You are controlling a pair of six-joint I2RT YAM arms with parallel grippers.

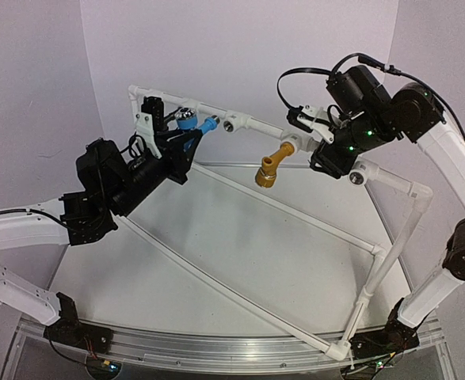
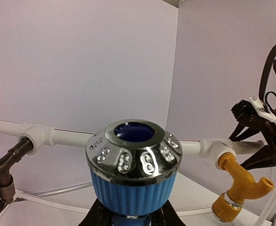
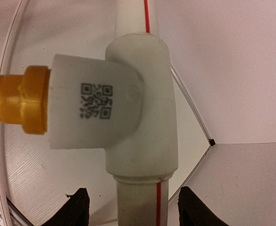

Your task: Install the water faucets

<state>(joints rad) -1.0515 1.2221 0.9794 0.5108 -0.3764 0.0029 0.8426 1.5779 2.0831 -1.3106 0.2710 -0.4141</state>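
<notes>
"Where's the blue faucet?"

"Clamped in the left gripper, up by the top rail of the pipe frame, near an open socket."

"And the others?"

"The yellow faucet sits in its white fitting. The black faucet is on the fitting far to the left."

"And the right gripper?"

"It's spread wide, a finger on either side of the pipe below the yellow one's fitting, gripping nothing."

I see a white pipe frame standing on the pale table, with an aluminium rail along its six o'clock edge. On my right wrist view a white tee fitting fills the centre, its QR code toward nine o'clock and a red stripe at six.
</notes>
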